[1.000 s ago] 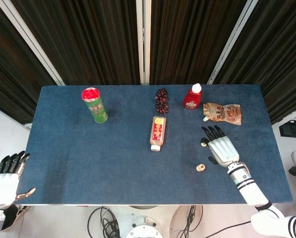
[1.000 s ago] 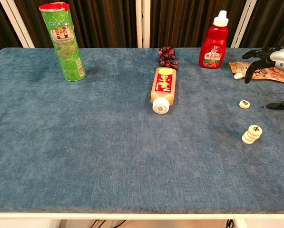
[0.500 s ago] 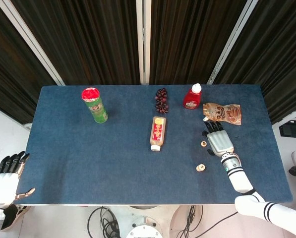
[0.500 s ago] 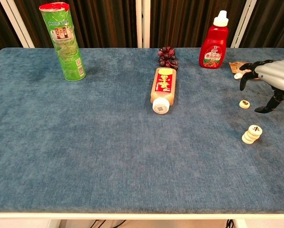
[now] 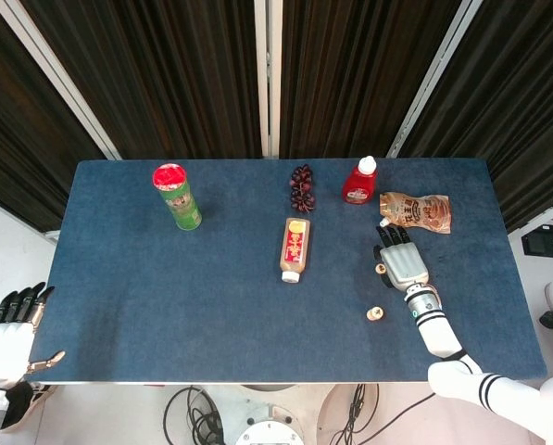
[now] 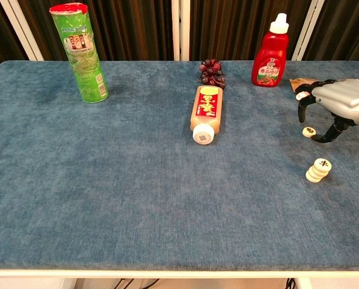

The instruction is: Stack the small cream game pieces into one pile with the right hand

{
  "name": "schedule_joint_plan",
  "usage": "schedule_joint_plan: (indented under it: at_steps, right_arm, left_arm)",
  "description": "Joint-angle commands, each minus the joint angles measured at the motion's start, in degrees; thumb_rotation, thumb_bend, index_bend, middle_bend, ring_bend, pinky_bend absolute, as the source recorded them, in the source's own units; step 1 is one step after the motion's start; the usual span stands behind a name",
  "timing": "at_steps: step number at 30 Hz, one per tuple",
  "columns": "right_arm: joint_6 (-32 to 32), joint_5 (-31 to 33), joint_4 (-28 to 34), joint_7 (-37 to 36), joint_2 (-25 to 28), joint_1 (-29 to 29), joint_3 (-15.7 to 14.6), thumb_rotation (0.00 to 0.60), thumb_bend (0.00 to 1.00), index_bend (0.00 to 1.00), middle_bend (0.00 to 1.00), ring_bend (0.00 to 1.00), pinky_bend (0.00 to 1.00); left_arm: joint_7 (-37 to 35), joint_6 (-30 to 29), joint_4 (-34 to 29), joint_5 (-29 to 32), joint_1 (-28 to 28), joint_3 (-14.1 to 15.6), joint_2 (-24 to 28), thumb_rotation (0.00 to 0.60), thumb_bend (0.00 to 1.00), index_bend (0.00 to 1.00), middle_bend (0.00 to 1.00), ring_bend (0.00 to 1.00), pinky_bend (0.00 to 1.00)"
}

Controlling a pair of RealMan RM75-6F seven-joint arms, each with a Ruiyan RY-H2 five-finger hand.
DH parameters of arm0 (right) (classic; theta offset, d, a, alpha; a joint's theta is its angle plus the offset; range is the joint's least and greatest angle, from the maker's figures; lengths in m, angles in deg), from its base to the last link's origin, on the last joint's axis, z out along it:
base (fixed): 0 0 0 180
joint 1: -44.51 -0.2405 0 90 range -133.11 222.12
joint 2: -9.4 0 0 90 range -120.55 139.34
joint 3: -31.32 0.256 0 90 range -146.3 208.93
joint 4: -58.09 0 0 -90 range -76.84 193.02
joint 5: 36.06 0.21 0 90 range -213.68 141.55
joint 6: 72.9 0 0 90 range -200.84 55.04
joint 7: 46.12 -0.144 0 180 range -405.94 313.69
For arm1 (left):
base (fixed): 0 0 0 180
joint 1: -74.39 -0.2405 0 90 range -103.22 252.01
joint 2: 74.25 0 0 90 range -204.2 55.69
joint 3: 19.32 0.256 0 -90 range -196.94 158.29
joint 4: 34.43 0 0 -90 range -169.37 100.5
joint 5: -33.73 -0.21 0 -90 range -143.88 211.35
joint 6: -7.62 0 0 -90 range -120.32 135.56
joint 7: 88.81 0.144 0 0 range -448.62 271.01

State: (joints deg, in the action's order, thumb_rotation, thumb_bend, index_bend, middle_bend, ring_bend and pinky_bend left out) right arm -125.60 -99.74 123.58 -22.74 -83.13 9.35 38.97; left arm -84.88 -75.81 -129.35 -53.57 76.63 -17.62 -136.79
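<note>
The cream game pieces lie on the right side of the blue table (image 6: pixel 137 198), and most of them already sit in a leaning pile (image 6: pixel 318 170) near the front right; in the chest view I count about four discs in it, though the lower ones overlap and the number is not sure. One loose piece (image 6: pixel 309 132) lies flat on the cloth a little further back, apart from the pile, and it looks to be the only one left to add, so I judge the task close to finished: this piece must be picked up, carried to the pile and set on top without toppling the lean. The right hand (image 6: pixel 335 102) hangs over the loose piece with its fingers curved downward and apart, thumb on one side and fingers on the other, holding nothing; whether any fingertip touches the piece I cannot tell. In the head view the same hand (image 5: pixel 402 261) sits just beside the piece (image 5: pixel 381 269), with the pile (image 5: pixel 374 314) nearer the table's front edge. The left hand (image 5: pixel 12 326) rests off the table at the lower left, fingers spread and empty. Of the other things there is one of each: one green snack can (image 6: pixel 82 53) standing upright at the back left, one bottle lying on its side (image 6: pixel 205 113) in the middle, one bunch of dark grapes (image 6: pixel 211 72) just behind it, one red sauce bottle (image 6: pixel 270 55) standing upright, and one brown pouch (image 5: pixel 415 211) lying flat behind the right hand.
</note>
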Motion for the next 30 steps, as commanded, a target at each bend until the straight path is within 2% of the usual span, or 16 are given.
schedule_joint_plan:
  at_steps: [1,7,19,22,26,30]
  right_arm:
    - [0.28,0.19,-0.2,0.16,-0.23,-0.06,-0.07,0.6,0.22,0.44,0.06,0.0,0.0]
    - [0.48,0.45,-0.53,0.34,-0.52,0.07,-0.23,0.6,0.22,0.45,0.06,0.0,0.0]
    - [-1.02,-1.17,0.14,-1.23,0.21,0.7,-0.28,0.6,0.23,0.53,0.08,0.0,0.0]
    - [-2.46,-2.71,2.95,-2.64,2.2,1.2,-0.18,0.6,0.23,0.54,0.09,0.0,0.0]
    - [-1.98,-5.83,10.99,-6.02,8.61,1.62,-0.99,0.6,0.23,0.54,0.09,0.0,0.0]
    - [-1.16,-9.3,18.96,-6.43,15.08,1.67,-2.8,0.6,0.23,0.55,0.1,0.0,0.0]
  left_arm:
    - [-0.04,-0.09,-0.01,-0.02,-0.04,-0.01,0.02,0.6,0.09,0.0,0.0,0.0,0.0]
    - [-0.02,0.0,0.07,0.06,-0.07,0.07,-0.02,0.6,0.09,0.0,0.0,0.0,0.0]
    - [-0.19,-0.07,0.31,0.12,-0.15,0.08,-0.18,0.6,0.09,0.0,0.0,0.0,0.0]
    - [-0.2,-0.09,0.31,0.12,-0.14,0.06,-0.17,0.6,0.09,0.0,0.0,0.0,0.0]
    - [-0.25,-0.19,0.24,-0.06,-0.07,0.0,-0.22,0.6,0.09,0.0,0.0,0.0,0.0]
    - [0.09,-0.35,0.02,-0.35,-0.1,0.09,-0.28,0.6,0.09,0.0,0.0,0.0,0.0]
